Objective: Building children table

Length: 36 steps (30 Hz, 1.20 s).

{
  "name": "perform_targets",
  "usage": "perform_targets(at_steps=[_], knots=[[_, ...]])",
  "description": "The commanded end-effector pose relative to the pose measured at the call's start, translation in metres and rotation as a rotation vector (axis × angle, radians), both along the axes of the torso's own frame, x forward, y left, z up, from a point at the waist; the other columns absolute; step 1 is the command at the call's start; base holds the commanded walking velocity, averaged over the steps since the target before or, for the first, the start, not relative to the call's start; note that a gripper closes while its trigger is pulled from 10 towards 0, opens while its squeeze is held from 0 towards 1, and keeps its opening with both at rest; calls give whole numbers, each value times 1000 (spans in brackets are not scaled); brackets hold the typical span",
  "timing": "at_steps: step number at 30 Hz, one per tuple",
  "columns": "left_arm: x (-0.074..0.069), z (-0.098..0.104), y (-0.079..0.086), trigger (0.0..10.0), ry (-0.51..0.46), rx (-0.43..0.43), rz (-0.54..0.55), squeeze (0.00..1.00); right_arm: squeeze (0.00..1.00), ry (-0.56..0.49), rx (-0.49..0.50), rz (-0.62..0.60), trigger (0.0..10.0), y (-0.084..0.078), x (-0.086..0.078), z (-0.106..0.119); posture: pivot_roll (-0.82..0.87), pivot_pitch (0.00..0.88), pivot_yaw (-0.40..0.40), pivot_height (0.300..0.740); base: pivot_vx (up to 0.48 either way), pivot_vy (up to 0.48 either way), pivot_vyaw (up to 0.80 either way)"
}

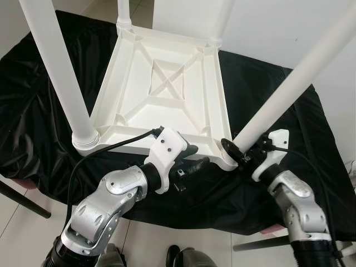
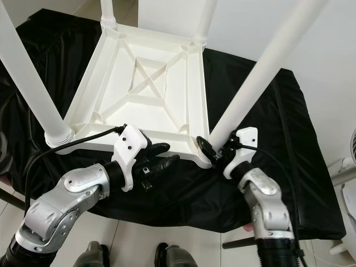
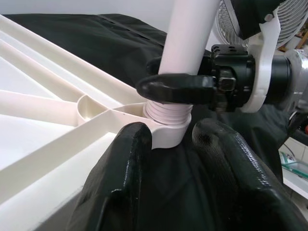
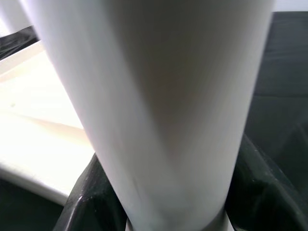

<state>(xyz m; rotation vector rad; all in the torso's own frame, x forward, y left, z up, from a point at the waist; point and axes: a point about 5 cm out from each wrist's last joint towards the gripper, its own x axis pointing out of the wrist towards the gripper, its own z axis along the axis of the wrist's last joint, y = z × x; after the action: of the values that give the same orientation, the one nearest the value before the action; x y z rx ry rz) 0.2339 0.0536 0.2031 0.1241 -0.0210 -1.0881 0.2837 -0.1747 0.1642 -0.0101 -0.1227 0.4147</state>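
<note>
A white plastic children's table (image 1: 167,83) lies upside down on a black cloth, with its legs pointing up. My right gripper (image 1: 236,151) is shut on the near-right leg (image 1: 278,94) just above its threaded base, which sits in the table's corner socket (image 3: 166,132). In the right wrist view this leg (image 4: 159,110) stands between the black fingers (image 4: 79,204). My left gripper (image 1: 201,161) is open, low at the table's near edge. Its fingers (image 3: 120,183) point at that same corner without touching the leg.
The black cloth (image 1: 311,144) covers a low platform that ends close to my body. Three other legs (image 1: 58,72) rise around the tabletop. A white fan (image 2: 347,161) stands on the floor to the right. Pale floor tiles (image 1: 16,233) lie below.
</note>
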Motion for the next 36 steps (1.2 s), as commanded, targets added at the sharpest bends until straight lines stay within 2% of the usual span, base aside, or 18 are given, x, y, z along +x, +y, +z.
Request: perform_targets(at_steps=[1,2,3,6,7,8,10,16,19,20,23,27,28,29,30,32,33,36], knots=[[-4,-1,-4,10000,3,-5,6,0,0,58,-18,-101,0,-1,-3,-12,57,182,-141,740,0,0,0],[-4,-1,-4,10000,3,-5,6,0,0,58,-18,-101,0,-1,-3,-12,57,182,-141,740,0,0,0],[-4,-1,-4,10000,3,-5,4,0,0,68,16,-182,0,0,-4,-14,57,182,-141,740,0,0,0],[-4,-1,-4,10000,3,-5,4,0,0,68,16,-182,0,0,-4,-14,57,182,-141,740,0,0,0],[-5,-1,-4,10000,4,-5,2,0,0,74,33,-254,0,1,-5,-16,60,177,-146,740,0,0,0],[-5,-1,-4,10000,4,-5,2,0,0,74,33,-254,0,1,-5,-16,60,177,-146,740,0,0,0],[-5,-1,-4,10000,4,-3,1,0,0,86,49,-423,0,11,-10,-20,66,173,-151,740,0,0,0],[-5,-1,-4,10000,3,-5,5,0,0,76,42,-501,0,25,-15,-17,70,168,-156,740,0,0,0],[-5,-1,-5,10000,3,-10,4,0,0,93,47,-539,0,19,-16,-17,67,157,-156,740,0,0,0],[-5,-1,-5,10000,3,-10,3,0,0,101,41,-550,10000,19,-15,-18,68,152,-153,740,0,0,0],[-4,-1,-5,10000,0,-6,3,0,0,55,18,-519,10000,19,-14,-16,68,152,-153,740,0,0,0],[-3,-1,-5,10000,-3,-2,6,0,0,63,58,-383,10000,18,-11,-15,71,151,-148,740,0,0,0],[-3,-1,-5,10000,-3,-2,6,0,0,63,58,-383,10000,18,-11,-15,71,151,-148,740,0,0,0],[-3,-1,-4,10000,-4,-2,6,0,1000,57,64,-342,10000,17,-10,-13,71,151,-148,740,0,0,0],[-3,-1,-3,10000,-2,0,9,0,1000,46,72,-243,10000,7,-5,-9,75,159,-146,740,0,0,0],[-4,-1,-2,10000,-1,1,10,0,1000,38,69,-196,10000,4,-3,-7,76,161,-146,740,0,0,0],[-3,-1,-1,10000,-1,2,16,0,1000,27,21,-112,10000,-1,0,-5,78,163,-145,740,0,0,0],[-3,0,0,10000,-1,3,21,0,1000,30,3,-63,10000,-4,2,-4,82,168,-143,740,0,0,0]])
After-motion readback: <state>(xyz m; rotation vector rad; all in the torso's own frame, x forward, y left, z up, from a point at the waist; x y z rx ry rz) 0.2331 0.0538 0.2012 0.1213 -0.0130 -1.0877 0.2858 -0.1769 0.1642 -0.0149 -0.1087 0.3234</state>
